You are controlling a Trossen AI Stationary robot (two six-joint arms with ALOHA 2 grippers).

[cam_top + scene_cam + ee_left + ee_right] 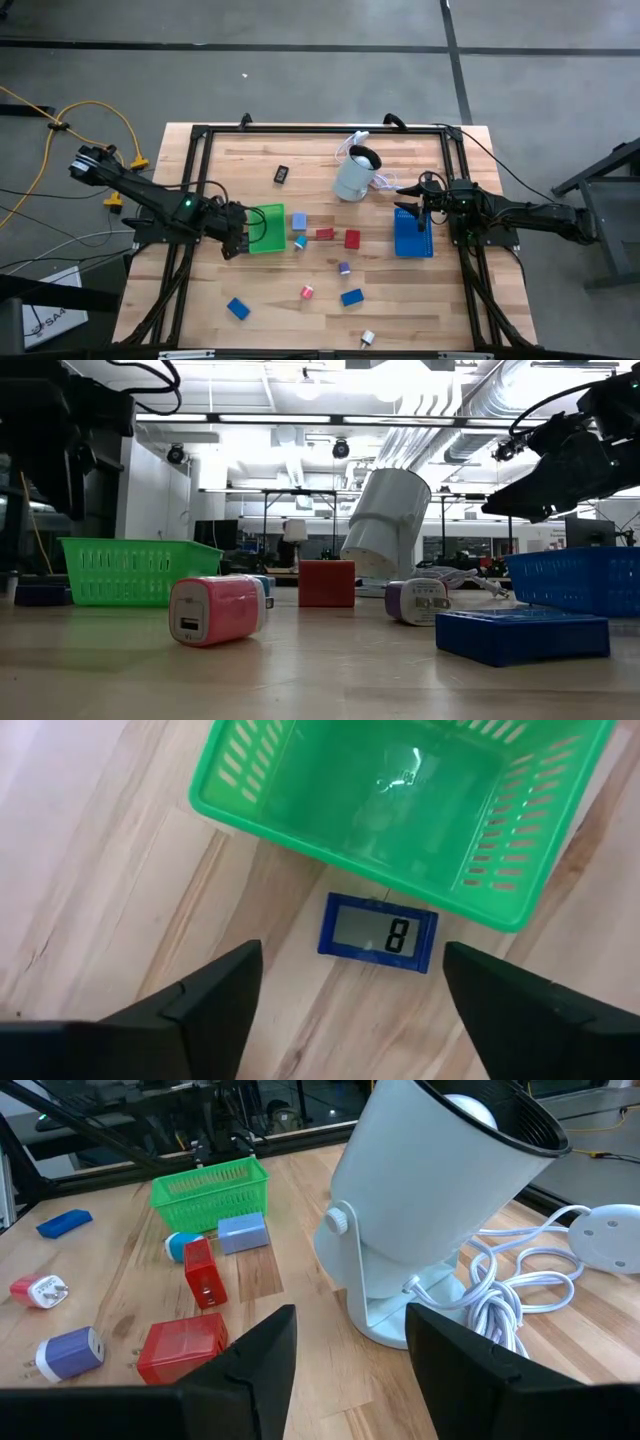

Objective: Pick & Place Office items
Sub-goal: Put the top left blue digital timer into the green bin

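My left gripper hangs open, pointing steeply down, just above a small blue item with a grey display. That item lies flat on the wood beside the outer wall of the green tray. In the high view this gripper is at the green tray's left edge. Other office items are scattered mid-table: a light blue block, red blocks, a purple piece and a pink piece. My right gripper waits open above the blue tray.
A pale cylindrical appliance with a white cord stands tilted at the far middle, right before my right gripper. A black piece lies far left of it. Blue pieces and a white piece lie near the front edge.
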